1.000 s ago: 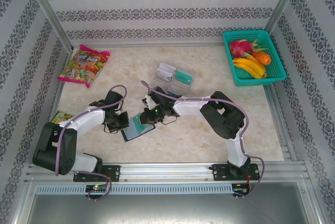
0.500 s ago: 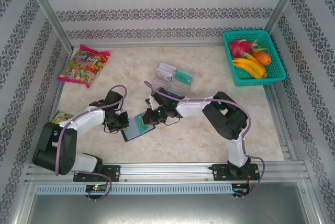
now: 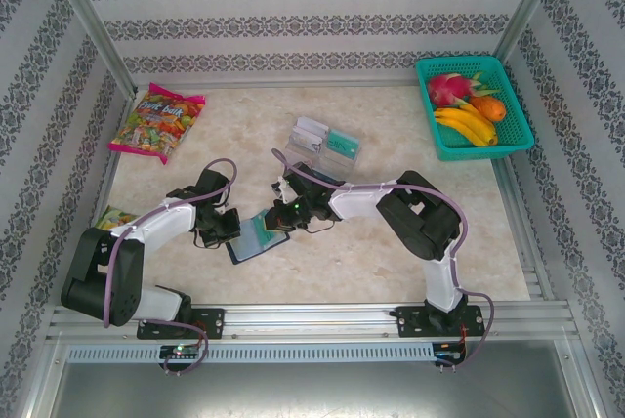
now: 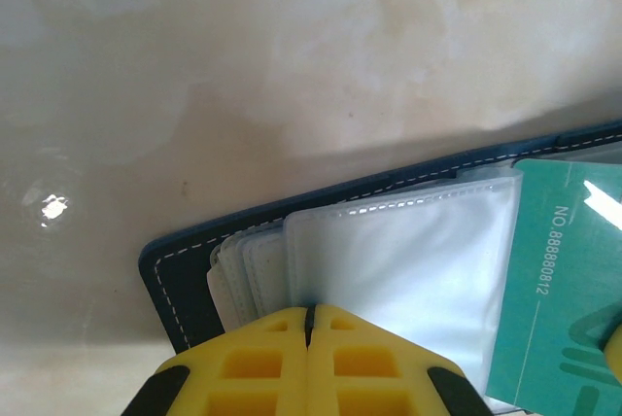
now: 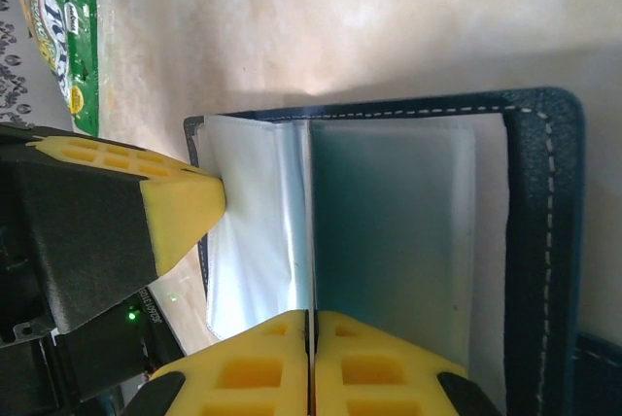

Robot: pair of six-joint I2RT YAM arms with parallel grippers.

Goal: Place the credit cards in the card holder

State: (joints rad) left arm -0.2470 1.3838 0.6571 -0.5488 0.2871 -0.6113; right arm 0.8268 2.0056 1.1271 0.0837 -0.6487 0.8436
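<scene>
The navy card holder (image 3: 252,245) lies open on the table between the arms, its clear sleeves (image 4: 408,260) fanned up. My left gripper (image 4: 309,311) is shut on the edge of one sleeve; in the top view the left gripper (image 3: 227,228) sits at the holder's left side. My right gripper (image 5: 309,317) is shut on a teal credit card (image 4: 559,290), held against the sleeves inside the navy cover (image 5: 544,241). From above, the right gripper (image 3: 280,215) is over the holder's upper right corner. More cards (image 3: 322,141) sit in a clear tray.
A candy bag (image 3: 156,120) lies at the back left and a green snack packet (image 3: 115,216) by the left arm. A teal basket (image 3: 516,125) with fruit stands at the back right. The left gripper's yellow finger (image 5: 180,207) is close beside the right one.
The right gripper with the teal card has edged slightly away from the left gripper. The left gripper has stayed put on the sleeve.
</scene>
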